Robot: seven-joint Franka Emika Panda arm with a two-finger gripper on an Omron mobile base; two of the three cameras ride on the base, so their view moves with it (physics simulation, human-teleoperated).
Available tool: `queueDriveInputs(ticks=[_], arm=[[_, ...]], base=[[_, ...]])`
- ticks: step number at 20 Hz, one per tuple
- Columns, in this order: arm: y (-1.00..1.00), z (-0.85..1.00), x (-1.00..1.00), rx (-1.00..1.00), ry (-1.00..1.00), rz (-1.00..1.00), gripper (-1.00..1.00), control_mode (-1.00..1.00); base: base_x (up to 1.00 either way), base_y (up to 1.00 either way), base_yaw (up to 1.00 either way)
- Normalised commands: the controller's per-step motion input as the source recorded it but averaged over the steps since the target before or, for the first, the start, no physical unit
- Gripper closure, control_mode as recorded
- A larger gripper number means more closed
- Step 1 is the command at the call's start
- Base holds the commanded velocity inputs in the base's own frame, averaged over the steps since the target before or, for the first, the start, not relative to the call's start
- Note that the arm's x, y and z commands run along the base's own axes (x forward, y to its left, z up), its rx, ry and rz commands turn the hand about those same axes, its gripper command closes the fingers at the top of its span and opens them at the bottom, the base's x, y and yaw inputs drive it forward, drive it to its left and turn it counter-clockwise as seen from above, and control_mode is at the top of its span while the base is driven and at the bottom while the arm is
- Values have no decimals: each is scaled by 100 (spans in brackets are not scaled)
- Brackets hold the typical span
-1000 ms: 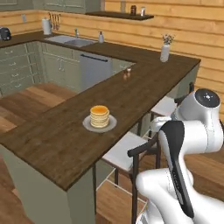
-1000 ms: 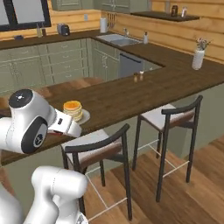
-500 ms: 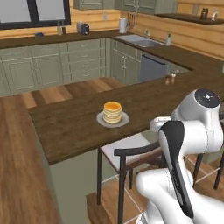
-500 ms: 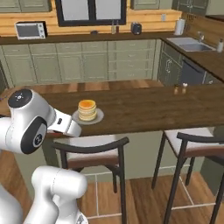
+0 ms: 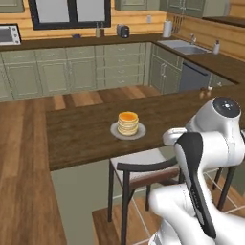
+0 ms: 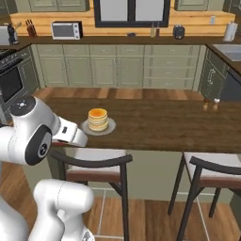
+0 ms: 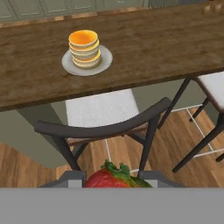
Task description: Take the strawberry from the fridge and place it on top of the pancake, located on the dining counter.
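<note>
Low in the hand view, my gripper [image 7: 111, 179] is shut on the strawberry [image 7: 103, 180], a red fruit with green leaves showing between the two finger tips. The pancake [image 7: 83, 48] is a golden stack on a round grey plate [image 7: 104, 60], standing on the dark wood dining counter [image 7: 153, 43] ahead of and above the hand. The same pancake [image 5: 128, 123] [image 6: 98, 119] sits near the counter's near edge [image 5: 81, 139] [image 6: 160, 127], beyond my arm. The fridge is out of view.
A dark-framed stool with a pale seat [image 7: 105, 116] stands between the hand and the counter, and also appears as stool [image 5: 139, 167] [image 6: 94, 162]. A second stool [image 6: 212, 164] is to the right. Small shakers [image 6: 210, 104] stand on the counter. Wall cabinets, microwave [image 6: 66, 30] and sink lie beyond.
The whole picture has shifted as the base turned: the counter end with the pancake now lies straight ahead. The gripper stays shut.
</note>
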Motion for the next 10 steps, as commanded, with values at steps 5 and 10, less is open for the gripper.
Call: queueDriveInputs(ticks=[5,10], arm=[[0,0,0,0,0,0,100,100],[0,0,0,0,0,0,100,100]], base=[[2,2,21],[1,0,19]])
